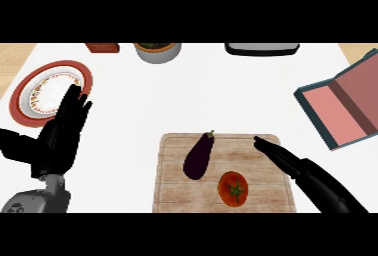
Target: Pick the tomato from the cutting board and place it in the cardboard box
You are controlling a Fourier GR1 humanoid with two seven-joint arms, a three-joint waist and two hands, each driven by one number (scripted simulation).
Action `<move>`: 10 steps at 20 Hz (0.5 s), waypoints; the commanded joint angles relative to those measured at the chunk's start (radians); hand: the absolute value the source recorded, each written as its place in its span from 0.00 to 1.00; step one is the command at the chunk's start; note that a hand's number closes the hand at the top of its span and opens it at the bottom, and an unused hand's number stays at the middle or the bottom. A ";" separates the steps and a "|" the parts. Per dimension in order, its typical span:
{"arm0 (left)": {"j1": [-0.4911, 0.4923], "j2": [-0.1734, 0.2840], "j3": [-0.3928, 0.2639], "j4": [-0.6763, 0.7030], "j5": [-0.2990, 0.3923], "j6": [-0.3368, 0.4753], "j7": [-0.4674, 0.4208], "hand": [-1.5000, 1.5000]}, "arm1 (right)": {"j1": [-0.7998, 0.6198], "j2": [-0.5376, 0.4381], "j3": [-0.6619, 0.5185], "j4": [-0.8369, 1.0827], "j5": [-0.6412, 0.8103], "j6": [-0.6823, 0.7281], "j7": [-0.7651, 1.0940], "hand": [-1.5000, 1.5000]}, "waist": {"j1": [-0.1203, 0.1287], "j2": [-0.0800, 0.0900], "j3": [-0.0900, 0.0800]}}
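A red tomato (233, 188) with a green stem lies on the near right part of the wooden cutting board (173, 195). A dark purple eggplant (198, 155) lies slanted on the board just left of it. My right hand (310, 175) stretches over the board's right edge with straight fingers, open, a little right of and above the tomato, not touching it. The box (347, 102), pink inside with a blue-grey rim, sits open at the right edge. My left hand (63, 132) stands open at the left, fingers up, resting.
A red-rimmed plate (48, 90) lies at the far left, partly behind my left hand. A grey pot with greenery (157, 51), a brown block (102, 47) and a dark tray-like appliance (262, 48) line the back edge.
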 commanded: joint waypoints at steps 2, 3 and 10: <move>0.042 -0.029 0.014 -0.004 -0.024 -0.034 -0.046 0.50 | -0.008 0.009 -0.052 0.025 0.007 0.063 -0.025 0.00 | 0.001 0.000 0.000; 0.023 0.007 0.036 -0.087 0.000 -0.034 0.071 0.50 | 0.022 0.062 0.020 0.003 0.055 0.029 0.012 0.00 | 0.001 -0.001 0.000; 0.036 -0.059 0.007 -0.071 -0.072 -0.015 0.022 0.50 | -0.007 0.117 0.046 0.037 0.147 0.022 0.026 0.00 | 0.001 -0.001 0.000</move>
